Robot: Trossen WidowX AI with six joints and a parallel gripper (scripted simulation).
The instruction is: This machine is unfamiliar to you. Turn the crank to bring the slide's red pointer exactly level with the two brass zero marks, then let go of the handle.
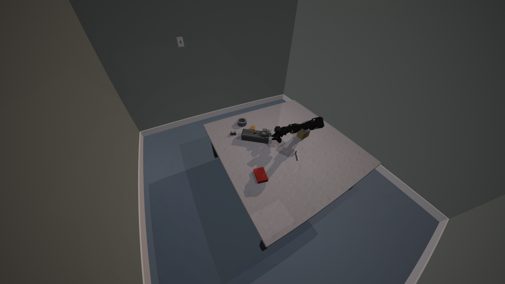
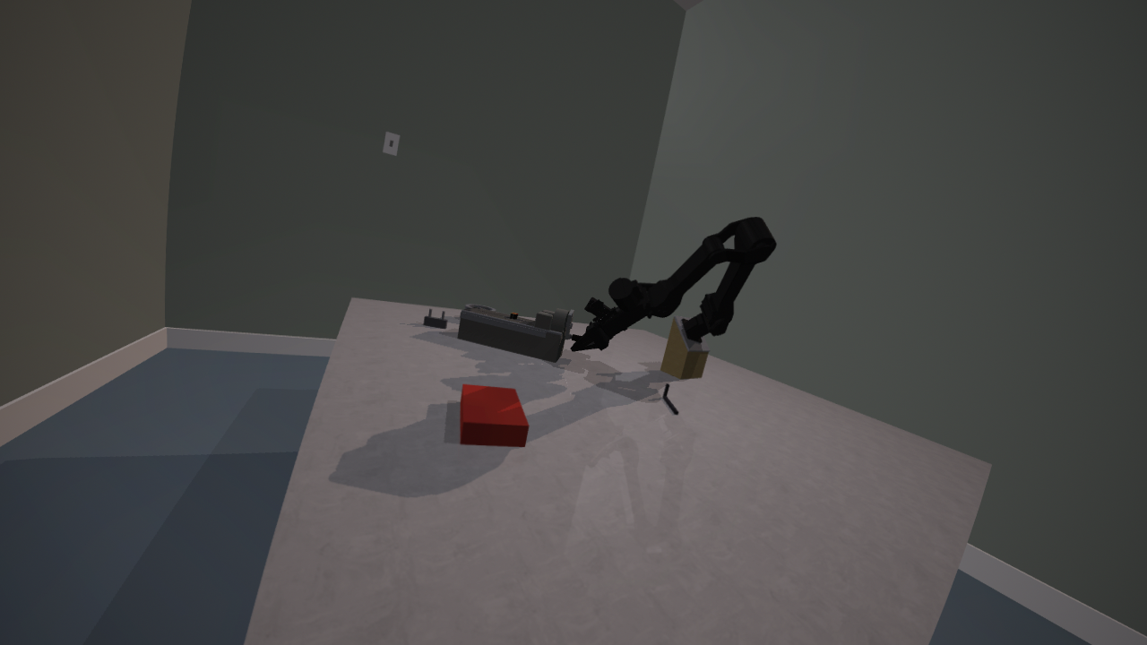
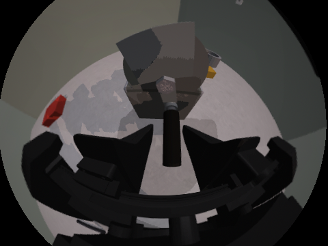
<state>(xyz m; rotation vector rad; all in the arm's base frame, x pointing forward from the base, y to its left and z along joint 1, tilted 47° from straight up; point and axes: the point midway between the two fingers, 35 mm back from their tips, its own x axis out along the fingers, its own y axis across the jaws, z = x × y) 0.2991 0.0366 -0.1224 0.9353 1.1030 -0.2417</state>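
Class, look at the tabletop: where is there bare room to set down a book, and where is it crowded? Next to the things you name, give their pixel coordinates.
Bare: the stretch between the red block [image 1: 260, 175] [image 2: 492, 414] and the table's near edge. Crowded: around the machine [image 1: 255, 136] [image 2: 510, 332], with the ring [image 1: 242, 122], yellow block [image 1: 252, 127] and gripper [image 1: 274, 138] [image 2: 574, 343] [image 3: 168, 128] close by.

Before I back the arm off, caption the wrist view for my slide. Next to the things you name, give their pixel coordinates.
Open gripper [image 3: 168, 128] straddling the black crank handle [image 3: 171, 140], daylight showing on both sides.

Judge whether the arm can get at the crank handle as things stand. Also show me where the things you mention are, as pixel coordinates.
Probably yes: the open pincer [image 1: 274, 138] [image 2: 573, 345] [image 3: 168, 128] straddles the black handle [image 3: 171, 138], with a gap on both sides and nothing visible between.
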